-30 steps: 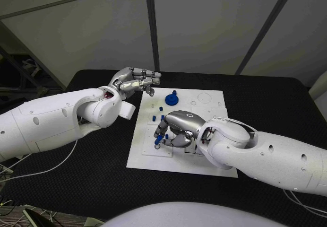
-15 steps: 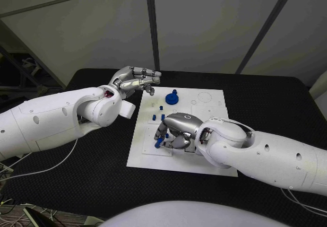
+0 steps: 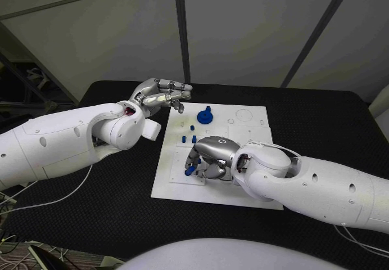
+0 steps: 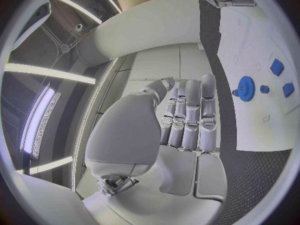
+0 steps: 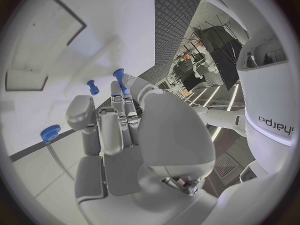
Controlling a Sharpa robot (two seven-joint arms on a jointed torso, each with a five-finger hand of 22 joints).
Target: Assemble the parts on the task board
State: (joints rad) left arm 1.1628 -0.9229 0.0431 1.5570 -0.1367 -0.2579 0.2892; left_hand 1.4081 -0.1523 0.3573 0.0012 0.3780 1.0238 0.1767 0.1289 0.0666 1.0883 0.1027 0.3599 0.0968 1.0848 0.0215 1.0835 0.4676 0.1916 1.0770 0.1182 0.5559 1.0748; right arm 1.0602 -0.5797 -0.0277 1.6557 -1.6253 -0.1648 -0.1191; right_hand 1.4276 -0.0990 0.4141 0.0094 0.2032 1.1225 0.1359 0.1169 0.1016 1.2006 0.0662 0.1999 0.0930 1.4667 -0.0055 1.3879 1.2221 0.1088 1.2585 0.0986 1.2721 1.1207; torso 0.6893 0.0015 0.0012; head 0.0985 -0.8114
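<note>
Two hands work over the white task board point(image 3: 247, 194) on the black counter point(image 3: 324, 121). Right hand point(image 3: 212, 157) hangs low over the board's middle, fingers point(image 5: 119, 97) pinching a small blue peg point(image 5: 119, 77). Left hand point(image 3: 162, 94) hovers by the board's far-left corner, fingers curled, holding nothing. A blue gear point(image 3: 205, 117) sits near the board's far edge.

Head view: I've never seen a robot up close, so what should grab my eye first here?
Probably the right hand, bent low over the middle of the white task board, pinching a small blue part in its fingers. Next, the left hand, hanging in the air with fingers curled beyond the board's far left corner. Then the blue gear standing near the board's far edge.
</note>
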